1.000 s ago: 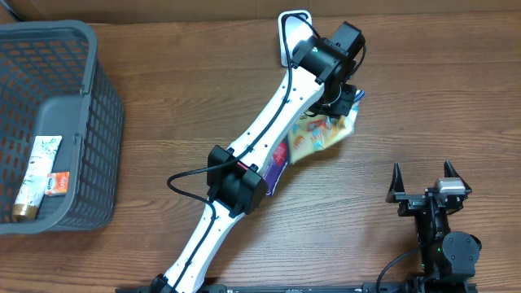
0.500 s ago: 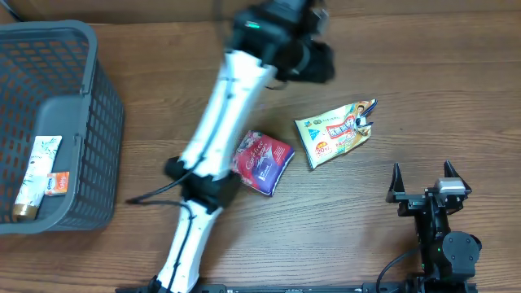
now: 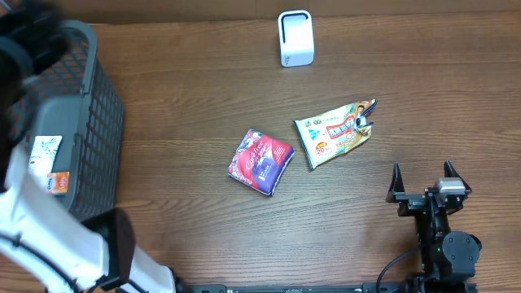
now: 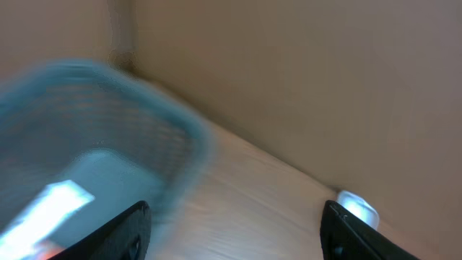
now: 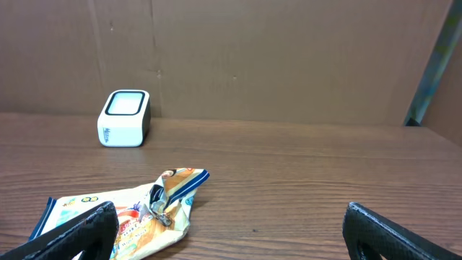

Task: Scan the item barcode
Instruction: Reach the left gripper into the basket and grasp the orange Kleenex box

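Left fingers point(image 4: 132, 230): spread, empty, above basket point(image 3: 102, 130).
Tube point(image 3: 37, 171): in basket, below and left of them, long axis slanting away.
Right fingers point(image 5: 83, 230): spread, empty, far from tube.
Nearer arm: left.

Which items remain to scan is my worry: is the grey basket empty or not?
Not empty. The overhead view shows a white tube and a small orange pack lying inside the grey basket.
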Controlling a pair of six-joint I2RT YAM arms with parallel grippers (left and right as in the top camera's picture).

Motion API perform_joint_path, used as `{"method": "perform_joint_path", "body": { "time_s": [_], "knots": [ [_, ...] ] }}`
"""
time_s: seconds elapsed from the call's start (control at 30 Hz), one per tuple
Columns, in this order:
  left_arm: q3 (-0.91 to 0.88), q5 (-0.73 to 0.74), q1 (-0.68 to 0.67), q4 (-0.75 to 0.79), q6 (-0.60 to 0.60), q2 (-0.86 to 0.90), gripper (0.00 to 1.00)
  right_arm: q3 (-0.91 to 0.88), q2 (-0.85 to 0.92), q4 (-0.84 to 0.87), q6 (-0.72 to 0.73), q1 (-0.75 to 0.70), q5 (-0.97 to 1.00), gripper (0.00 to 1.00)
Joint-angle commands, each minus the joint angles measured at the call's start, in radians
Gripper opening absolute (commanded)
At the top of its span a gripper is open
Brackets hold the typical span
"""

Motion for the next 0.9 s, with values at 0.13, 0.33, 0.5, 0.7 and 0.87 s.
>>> {"method": "perform_joint_path", "body": {
  "time_s": [0.13, 0.33, 0.5, 0.7, 0.87],
  "knots": [
    [-0.122, -0.011, 0.328, -0.021, 0.082, 0.002, 0.67, -0.01, -0.008, 0.006, 0.003, -0.005, 0.002, 1.0],
    [-0.451, -0.066, 0.364, -0.021, 0.073, 0.002, 0.68, -0.01, -0.008, 0.006, 0.003, -0.005, 0.002, 1.0],
    [-0.724, -0.071, 0.362, 0.026, -0.008, 0.016, 0.7, -0.01, -0.008, 0.006, 0.003, -0.005, 0.002, 1.0],
    [-1.024, -0.057, 0.362, 0.147, -0.008, 0.024, 0.69, -0.01, -0.008, 0.006, 0.003, -0.005, 0.002, 1.0],
    [-1.204, -0.075, 0.362, 0.298, -0.014, 0.023, 0.71, -0.01, -0.008, 0.006, 0.003, -0.005, 0.002, 1.0]
  ]
}}
